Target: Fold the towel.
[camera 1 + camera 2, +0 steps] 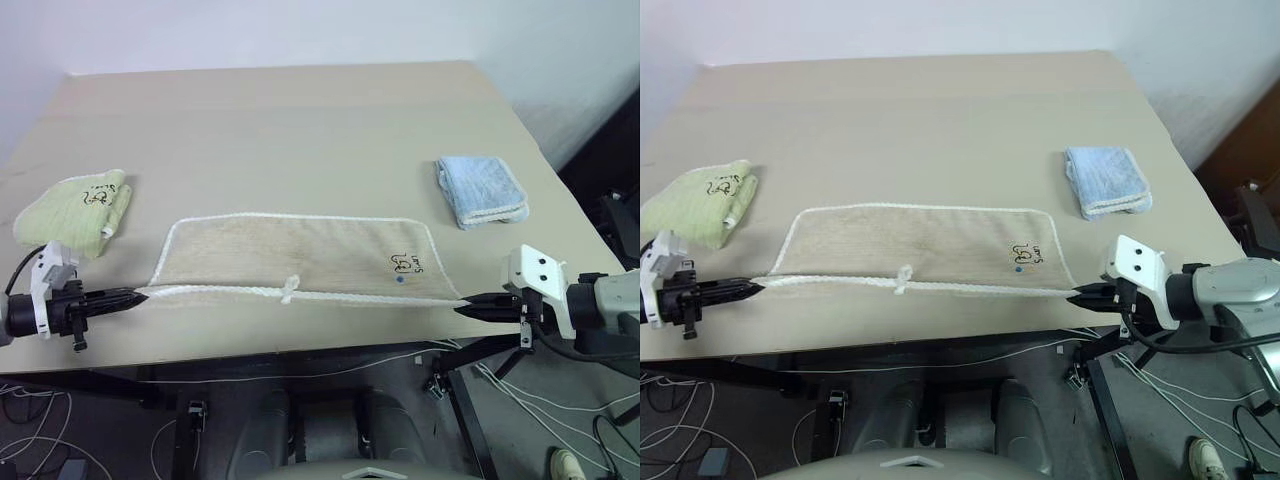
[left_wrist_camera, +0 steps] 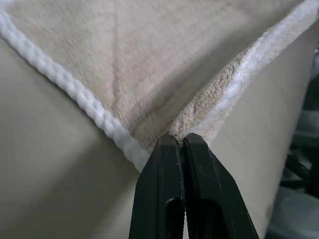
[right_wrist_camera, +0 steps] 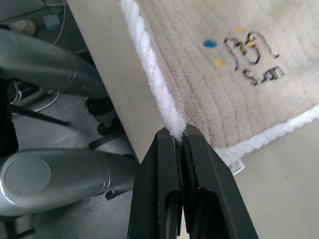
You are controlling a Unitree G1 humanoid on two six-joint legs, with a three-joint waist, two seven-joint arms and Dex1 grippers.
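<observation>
Table (image 1: pixel 300 110) holds the beige towel (image 1: pixel 290 262) near its near edge, not yet folded in half, stretched flat between both grippers. Left gripper (image 1: pixel 135 296) clamped on towel's near-left corner; right gripper (image 1: pixel 462 304) clamped on near-right corner. Green towel (image 1: pixel 75 208) far left, blue towel (image 1: pixel 482 190) far right, both folded, apart.

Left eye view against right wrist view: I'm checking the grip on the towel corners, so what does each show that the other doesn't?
The left eye view alone shows the left gripper shut on the towel's near left corner, the small white loop, the green towel and the blue towel. The right wrist view alone shows up close the white corded edge pinched between shut fingers, and a small tag under the corner. Both show the right gripper shut on the towel, the dark printed marks and the table.
</observation>
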